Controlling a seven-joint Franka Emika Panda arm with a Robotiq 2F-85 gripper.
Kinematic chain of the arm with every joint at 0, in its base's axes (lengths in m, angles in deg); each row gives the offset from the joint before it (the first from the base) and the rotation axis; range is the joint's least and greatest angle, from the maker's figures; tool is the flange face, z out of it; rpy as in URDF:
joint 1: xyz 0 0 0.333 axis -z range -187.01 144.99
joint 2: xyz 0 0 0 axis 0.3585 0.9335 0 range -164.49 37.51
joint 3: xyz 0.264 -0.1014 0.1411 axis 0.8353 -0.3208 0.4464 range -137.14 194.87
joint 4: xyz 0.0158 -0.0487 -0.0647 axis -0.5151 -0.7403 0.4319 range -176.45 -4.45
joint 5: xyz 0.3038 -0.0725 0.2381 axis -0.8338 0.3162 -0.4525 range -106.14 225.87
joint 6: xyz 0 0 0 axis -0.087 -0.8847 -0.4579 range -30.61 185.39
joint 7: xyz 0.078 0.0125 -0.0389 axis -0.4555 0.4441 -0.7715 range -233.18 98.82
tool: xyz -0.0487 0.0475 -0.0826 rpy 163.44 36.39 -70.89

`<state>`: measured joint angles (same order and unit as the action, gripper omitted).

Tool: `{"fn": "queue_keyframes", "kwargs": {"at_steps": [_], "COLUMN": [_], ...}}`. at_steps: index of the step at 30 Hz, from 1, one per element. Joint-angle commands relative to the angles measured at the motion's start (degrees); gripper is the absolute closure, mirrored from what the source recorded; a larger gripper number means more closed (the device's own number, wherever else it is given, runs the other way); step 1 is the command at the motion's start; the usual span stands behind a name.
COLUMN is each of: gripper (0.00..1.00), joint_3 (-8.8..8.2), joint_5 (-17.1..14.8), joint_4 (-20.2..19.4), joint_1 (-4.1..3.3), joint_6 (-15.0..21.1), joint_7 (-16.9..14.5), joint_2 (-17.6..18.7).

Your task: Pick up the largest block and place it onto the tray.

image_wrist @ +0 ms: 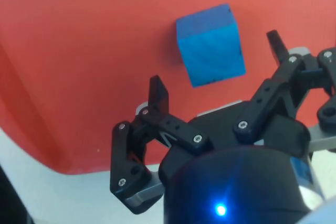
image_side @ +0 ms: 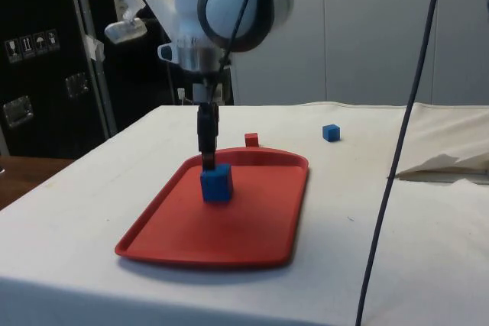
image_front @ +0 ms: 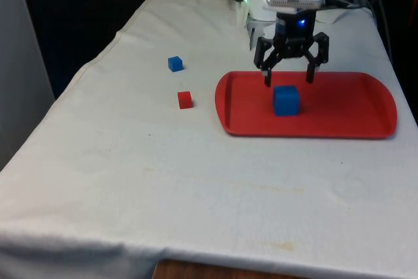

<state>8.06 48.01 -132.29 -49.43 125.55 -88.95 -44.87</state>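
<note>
**Largest blue block resting on the red tray, gripper open above it**

The large blue cube-shaped block (image_front: 286, 100) is seen lying flat on the floor of the shallow red plastic tray with rounded corners (image_front: 366, 106), which is used here as the landmark. The block is placed near the middle of the tray, somewhat towards the tray's end on the front view's left, well inside the raised rim.

The black two-finger gripper (image_front: 288, 80) is held just over the block. Its jaws are spread wide, wider than the block, and nothing is gripped between them. In the front view the fingertips (image_front: 267, 82) are seen just above the block's top face, one towards each side of it, with the block lying below the gap. In the side view the gripper (image_side: 206, 159) is seen edge-on directly above the block (image_side: 216, 182), its tip level with the block's upper edge; whether it touches the block cannot be told there. In the wrist view the block (image_wrist: 211, 44) is shown beyond the tips of the fingers (image_wrist: 158, 96), clear of both, with red tray floor (image_wrist: 79, 51) around it on all sides.

Off the tray, on the white cloth (image_front: 130, 181) towards the front view's left, a small red cube (image_front: 185, 100) is seen near the tray's rim, and a small blue cube (image_front: 175, 64) lies farther from the tray.
</note>
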Motion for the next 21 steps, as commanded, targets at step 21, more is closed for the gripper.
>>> {"fn": "queue_keyframes", "kwargs": {"at_steps": [21], "gripper": [0.0], "joint_3": [-0.29], "joint_5": [0.0], "joint_4": [-0.57], "joint_1": [0.46], "joint_6": [-4.13], "joint_7": [0.86], "joint_2": [-7.39]}}
